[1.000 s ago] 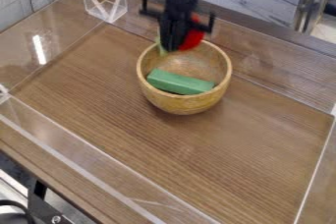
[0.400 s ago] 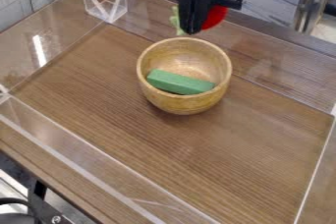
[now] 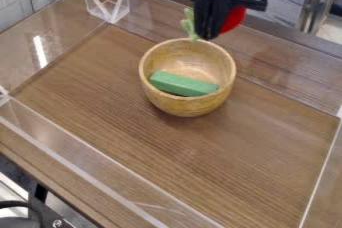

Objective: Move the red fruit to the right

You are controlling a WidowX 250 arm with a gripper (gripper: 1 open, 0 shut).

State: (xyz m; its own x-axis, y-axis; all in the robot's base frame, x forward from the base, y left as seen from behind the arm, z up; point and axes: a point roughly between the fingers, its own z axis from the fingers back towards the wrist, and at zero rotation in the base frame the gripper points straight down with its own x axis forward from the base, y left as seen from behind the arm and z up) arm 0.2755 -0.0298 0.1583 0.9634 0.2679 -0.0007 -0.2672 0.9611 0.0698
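Nearest the camera: bare wooden tabletop point(image 3: 160, 162), brown grain, boxed in by clear plastic walls point(image 3: 47, 37).

Mid-table: a round wooden bowl point(image 3: 187, 104), light tan, upright. A flat green rectangular block point(image 3: 183, 82) lies inside, tilted against the bowl's inner wall.

Beyond the bowl's far rim, to the right and up off the table: the black gripper point(image 3: 211, 29), pointing straight down. Its fingers are closed tight on the red fruit point(image 3: 233, 17), which hangs in the air with them, clear of the bowl and touching nothing else.

Fruit look: small, rounded, bright glossy red, far smaller than the bowl. The red body bulges out on the right side of the fingers, and a bit of green leafy stem pokes out on the left side, just above the bowl's far rim. The middle of the fruit is hidden behind the fingers, so its full shape can't be read.

Far left corner: a small clear plastic stand point(image 3: 104, 5), V-shaped, well apart from the bowl and the gripper.
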